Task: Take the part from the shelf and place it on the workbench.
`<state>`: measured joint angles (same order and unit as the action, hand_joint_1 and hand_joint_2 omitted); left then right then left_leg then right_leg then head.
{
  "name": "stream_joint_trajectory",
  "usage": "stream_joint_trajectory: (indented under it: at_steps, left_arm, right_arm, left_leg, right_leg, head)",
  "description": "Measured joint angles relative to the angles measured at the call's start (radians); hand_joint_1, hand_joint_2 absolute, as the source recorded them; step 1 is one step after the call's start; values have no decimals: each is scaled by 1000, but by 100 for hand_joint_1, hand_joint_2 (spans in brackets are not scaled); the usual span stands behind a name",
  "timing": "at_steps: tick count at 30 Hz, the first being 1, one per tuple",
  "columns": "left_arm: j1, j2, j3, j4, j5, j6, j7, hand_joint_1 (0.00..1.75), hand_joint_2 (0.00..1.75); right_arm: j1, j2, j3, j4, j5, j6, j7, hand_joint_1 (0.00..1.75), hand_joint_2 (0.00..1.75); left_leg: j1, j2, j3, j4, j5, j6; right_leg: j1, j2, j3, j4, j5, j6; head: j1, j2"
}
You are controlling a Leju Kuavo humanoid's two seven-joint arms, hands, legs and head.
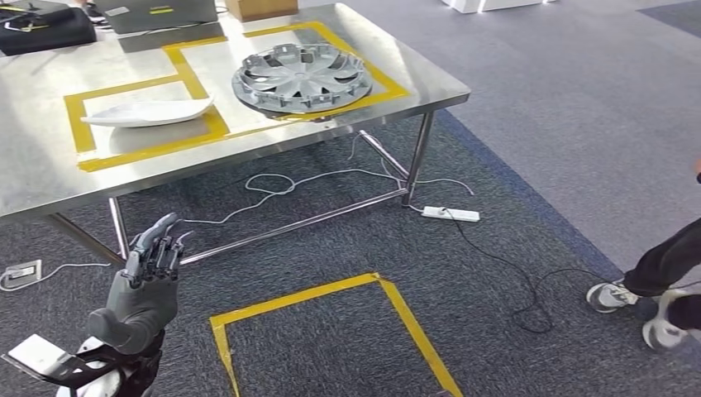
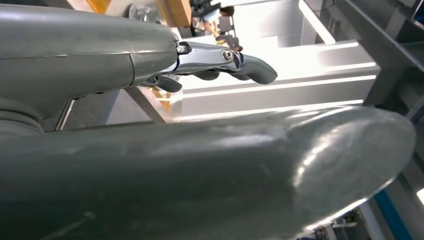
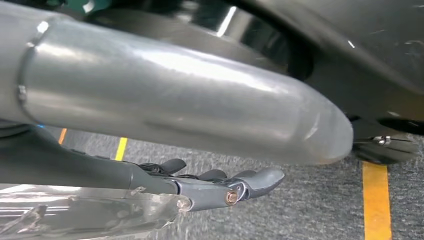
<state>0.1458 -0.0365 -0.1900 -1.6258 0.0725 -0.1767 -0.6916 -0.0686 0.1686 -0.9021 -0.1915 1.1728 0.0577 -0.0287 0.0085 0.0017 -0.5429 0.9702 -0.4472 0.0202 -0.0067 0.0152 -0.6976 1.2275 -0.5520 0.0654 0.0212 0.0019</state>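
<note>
I see the hubcap (image 1: 300, 78) lying flat on the worktop (image 1: 50, 174) inside the yellow tape, a white part (image 1: 147, 112) just beside it. My left hand (image 1: 149, 277) is empty, fingers straight. My right hand (image 3: 200, 185) is likewise empty, fingers extended.

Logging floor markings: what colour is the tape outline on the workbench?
Yellow tape outline on the workbench, clearest in the head view.

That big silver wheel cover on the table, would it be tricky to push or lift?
The wheel cover looks like thin moulded plastic, so probably light for its size. It lies flat on the steel table, so a push would likely make it slide, not roll. Its slotted spokes may flex or crack under a hard grip.
</note>
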Motion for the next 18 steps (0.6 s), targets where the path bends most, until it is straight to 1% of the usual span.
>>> stream_joint_trajectory:
  at_steps: [1,2,3,4,5,6,7,8,10,11,12,13,14,15,16,17,18]
  left_arm:
    - [1,0,0,1,2,1,0,0,0]
    - [1,0,0,1,4,2,0,0,0]
    - [1,-1,1,2,7,1,0,0,0]
    - [0,-2,1,2,9,1,0,0,0]
    - [0,-3,1,2,11,0,0,0,0]
    - [-1,-4,1,2,11,-1,0,0,0]
    - [-2,-5,1,2,11,-1,-1,0,0]
    - [-2,-6,1,2,11,-2,-1,0,0]
    - [-2,-9,1,2,7,-2,-2,0,0]
    - [-3,-10,1,2,5,-2,-3,0,0]
    - [-3,-11,1,2,3,-1,-3,0,0]
    - [-3,-12,1,2,2,-1,-4,0,0]
    - [-3,-14,1,2,1,-2,-5,0,0]
    - [-4,-15,2,2,0,-4,-5,0,0]
    - [-4,-17,2,2,-1,-8,-5,0,0]
    - [-5,-19,3,2,-2,-13,-5,0,0]
    - [-7,-22,3,2,-5,-18,-5,0,0]
  right_arm:
    - [0,0,0,0,0,-2,1,0,0]
    - [1,0,0,0,-1,-5,1,0,0]
    - [2,-1,0,0,-2,-8,-1,0,0]
    - [3,-3,-1,0,-4,-11,-5,0,0]
    - [2,-5,-1,0,-6,-14,-9,0,0]
    - [0,-7,-1,0,-9,-15,-14,0,0]
    - [-2,-9,-1,-1,-13,-16,-17,0,0]
    - [-3,-10,-4,-1,-22,-17,-20,0,0]
    - [-3,-13,-18,-1,-50,-18,-27,0,0]
    - [-2,-15,-28,-1,-65,-18,-30,0,0]
    - [-2,-17,-37,-1,-75,-16,-33,0,0]
    - [-3,-19,-45,-1,-81,-14,-36,0,0]
    - [-4,-20,-51,-1,-83,-12,-40,0,0]
    - [-5,-21,-55,-1,-84,-10,-43,0,0]
    - [-5,-21,-58,-1,-84,-9,-45,0,0]
    - [-4,-22,-61,-1,-83,-10,-48,0,0]
    - [-3,-23,-64,-1,-84,-12,-51,0,0]
  left_leg:
    - [-1,12,0,0,0,1]
    - [-1,23,1,0,-1,1]
    - [-1,32,2,1,-1,0]
    - [-1,41,3,1,-2,-1]
    - [-3,49,5,2,-4,-4]
    - [-6,56,7,3,-6,-8]
    - [-10,62,8,5,-8,-12]
    - [-13,68,8,6,-8,-16]
    - [-13,81,8,8,-10,-24]
    - [-12,78,5,15,-18,-29]
    - [-10,67,-4,37,-36,-34]
    - [-9,50,-22,80,-65,-39]
    - [-7,30,-50,143,-100,-42]
    - [-6,19,-85,216,-133,-44]
    - [-6,14,-114,275,-154,-44]
    - [-6,12,-129,304,-154,-44]
    - [-6,11,-125,294,-135,-43]
  right_leg:
    - [0,-6,-22,53,-17,2]
    - [0,-9,-26,68,-15,2]
    - [-1,-12,-8,38,7,2]
    - [-1,-20,28,-26,40,1]
    - [1,-40,70,-105,69,1]
    - [2,-56,107,-170,90,-3]
    - [3,-68,129,-211,100,-7]
    - [5,-73,136,-225,101,-11]
    - [5,-53,132,-223,105,-23]
    - [3,-44,130,-224,108,-29]
    - [1,-35,128,-225,111,-36]
    - [-2,-26,127,-227,114,-42]
    - [-2,-16,124,-227,116,-45]
    - [-3,-6,121,-227,117,-48]
    - [-2,5,119,-227,119,-49]
    - [-2,17,117,-227,120,-49]
    - [-3,29,117,-227,121,-47]
  head:
    - [0,0]
    - [0,0]
    - [0,0]
    - [0,0]
    - [0,0]
    - [0,0]
    - [0,0]
    - [0,0]
    - [0,0]
    - [0,0]
    - [-1,0]
    - [-2,0]
    - [-3,0]
    - [-3,0]
    - [-3,0]
    - [-3,0]
    - [-3,0]
